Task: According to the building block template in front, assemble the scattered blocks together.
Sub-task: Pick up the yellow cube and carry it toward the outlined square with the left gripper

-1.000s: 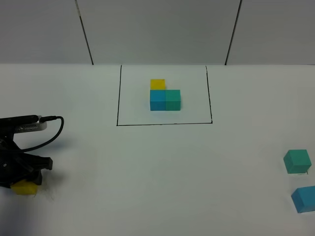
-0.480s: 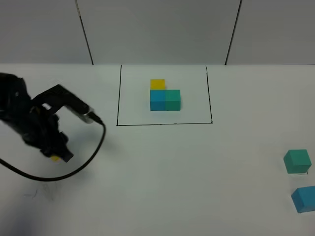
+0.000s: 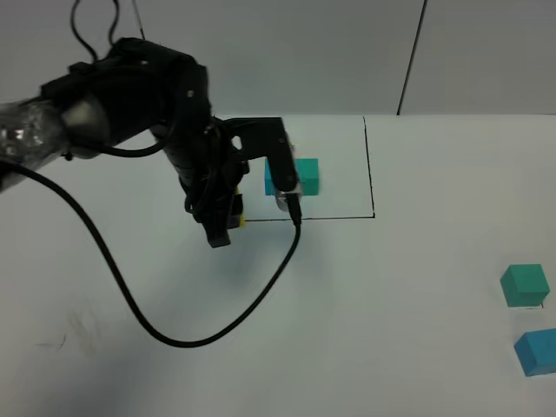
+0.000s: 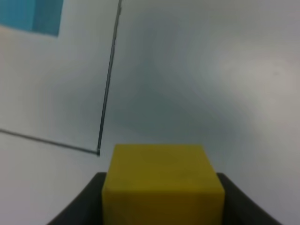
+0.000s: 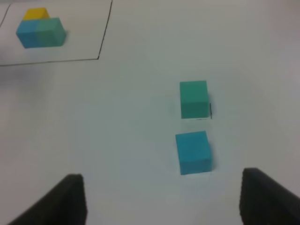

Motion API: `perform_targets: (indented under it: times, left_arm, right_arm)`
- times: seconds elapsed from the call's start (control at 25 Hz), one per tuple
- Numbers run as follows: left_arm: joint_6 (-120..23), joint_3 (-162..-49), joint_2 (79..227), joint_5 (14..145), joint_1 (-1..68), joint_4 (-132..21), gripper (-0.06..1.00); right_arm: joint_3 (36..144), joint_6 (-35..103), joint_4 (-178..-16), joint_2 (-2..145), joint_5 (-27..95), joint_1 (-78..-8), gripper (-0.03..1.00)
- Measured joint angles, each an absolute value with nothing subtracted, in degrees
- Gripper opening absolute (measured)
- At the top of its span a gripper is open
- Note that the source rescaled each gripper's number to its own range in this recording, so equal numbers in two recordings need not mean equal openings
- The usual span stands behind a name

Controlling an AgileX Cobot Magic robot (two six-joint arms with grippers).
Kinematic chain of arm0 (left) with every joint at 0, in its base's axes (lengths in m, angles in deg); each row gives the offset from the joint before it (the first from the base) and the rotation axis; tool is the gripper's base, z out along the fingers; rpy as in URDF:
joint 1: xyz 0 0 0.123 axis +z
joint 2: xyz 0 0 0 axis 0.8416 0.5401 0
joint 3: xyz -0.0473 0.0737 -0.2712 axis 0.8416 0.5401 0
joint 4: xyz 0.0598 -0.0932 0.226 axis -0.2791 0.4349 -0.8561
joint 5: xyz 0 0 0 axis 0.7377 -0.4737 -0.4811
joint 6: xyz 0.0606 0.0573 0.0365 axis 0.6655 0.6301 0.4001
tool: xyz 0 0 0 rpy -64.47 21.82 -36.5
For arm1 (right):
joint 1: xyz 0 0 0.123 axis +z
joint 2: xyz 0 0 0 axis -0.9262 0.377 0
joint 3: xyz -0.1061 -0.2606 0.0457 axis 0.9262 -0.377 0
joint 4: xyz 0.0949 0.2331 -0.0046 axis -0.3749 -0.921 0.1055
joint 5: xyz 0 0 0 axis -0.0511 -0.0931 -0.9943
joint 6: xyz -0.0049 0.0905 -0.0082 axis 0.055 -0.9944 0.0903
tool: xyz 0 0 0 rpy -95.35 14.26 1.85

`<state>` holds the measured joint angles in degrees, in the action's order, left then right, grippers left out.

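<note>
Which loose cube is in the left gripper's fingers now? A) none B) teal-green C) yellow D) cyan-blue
C: the left wrist view shows the yellow cube clamped between the fingers of the left gripper; the teal-green cube and cyan-blue cube lie untouched far right.

A white table (image 3: 391, 339) is spreading out beneath the left pincer (image 3: 226, 226); grey wall panels (image 3: 278, 52), split by dark seams (image 3: 412, 57), are standing well behind it.

— What's sitting on the white table (image 3: 408, 287)?
— The black-framed block template (image 3: 306, 175), just beyond the left gripper (image 3: 228, 221). A teal cube (image 5: 193, 98) and a blue cube (image 5: 193, 152), slightly apart, lie ahead of the right gripper (image 5: 164, 200).
</note>
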<state>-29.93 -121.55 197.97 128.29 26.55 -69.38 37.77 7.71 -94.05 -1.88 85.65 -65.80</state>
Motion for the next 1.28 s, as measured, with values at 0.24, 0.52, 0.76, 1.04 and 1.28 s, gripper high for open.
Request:
perform_targets:
  times: [0.24,0.52,0.76,1.04,1.28]
  left_arm:
    - [-28.08,-125.70,206.03,127.38,21.78,-69.21,0.01]
    - [-27.43,-125.75,210.72,126.41,21.33,-68.10,0.01]
    - [-23.95,-125.96,211.82,122.65,21.33,-67.88,0.01]
    - [-23.38,-126.32,212.59,120.50,21.33,-67.88,0.01]
    - [-21.62,-126.41,212.71,120.67,21.33,-67.75,0.01]
  right_arm:
    - [37.77,7.71,-94.05,-1.88,85.65,-65.80,0.60]
    - [37.77,7.71,-94.05,-1.88,85.65,-65.80,0.60]
    - [37.77,7.71,-94.05,-1.88,85.65,-65.80,0.60]
    - [37.77,7.71,-94.05,-1.88,85.65,-65.80,0.60]
    - [37.77,7.71,-94.05,-1.88,85.65,-65.80,0.60]
